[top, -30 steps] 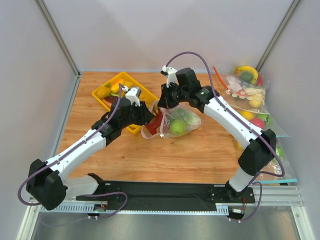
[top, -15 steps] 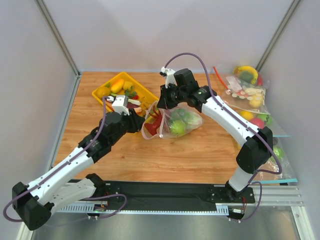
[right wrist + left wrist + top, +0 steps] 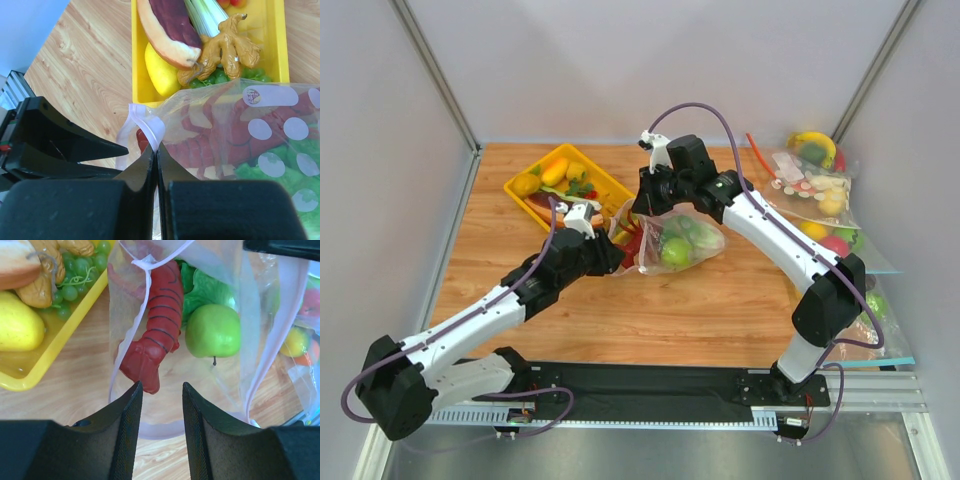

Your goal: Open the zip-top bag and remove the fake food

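The zip-top bag [image 3: 670, 238] lies at mid-table with its mouth held open toward the left. Its pale zip strip [image 3: 150, 122] is pinched in my right gripper [image 3: 156, 147], which is shut on it and lifts the upper edge. Inside the bag lie a red lobster [image 3: 156, 327], a round green fruit [image 3: 213, 330] and a lettuce head [image 3: 205, 287]. My left gripper [image 3: 160, 387] is open just outside the bag's mouth, level with the lobster's tail, with nothing between its fingers. From above, the left gripper [image 3: 612, 250] sits at the bag's left end.
A yellow tray [image 3: 535, 178] with a toy hot dog, yellow fruits and grapes stands just behind and left of the bag. Other filled clear bags [image 3: 815, 185] are piled along the right side. Grey walls enclose the table.
My left arm drew back and swung, and now points its open jaws at the bag's mouth from lower left. The right gripper kept its hold on the strip, shifting slightly.
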Action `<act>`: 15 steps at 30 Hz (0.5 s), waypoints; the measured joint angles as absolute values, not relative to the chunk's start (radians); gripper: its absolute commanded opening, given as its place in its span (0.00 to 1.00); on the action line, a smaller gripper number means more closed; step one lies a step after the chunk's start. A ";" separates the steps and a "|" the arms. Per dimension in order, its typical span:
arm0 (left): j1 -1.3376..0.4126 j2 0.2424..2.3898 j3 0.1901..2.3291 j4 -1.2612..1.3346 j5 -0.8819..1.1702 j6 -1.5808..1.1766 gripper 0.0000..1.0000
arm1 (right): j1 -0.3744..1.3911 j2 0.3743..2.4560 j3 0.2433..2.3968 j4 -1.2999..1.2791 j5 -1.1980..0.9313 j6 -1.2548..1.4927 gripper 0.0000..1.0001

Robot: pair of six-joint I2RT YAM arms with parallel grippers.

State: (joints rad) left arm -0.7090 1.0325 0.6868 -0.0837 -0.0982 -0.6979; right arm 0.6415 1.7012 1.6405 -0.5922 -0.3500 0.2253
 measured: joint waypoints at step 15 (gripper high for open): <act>-0.712 1.103 0.685 -0.101 -0.154 -0.718 0.53 | 0.653 1.701 1.641 -0.592 -0.350 0.233 0.00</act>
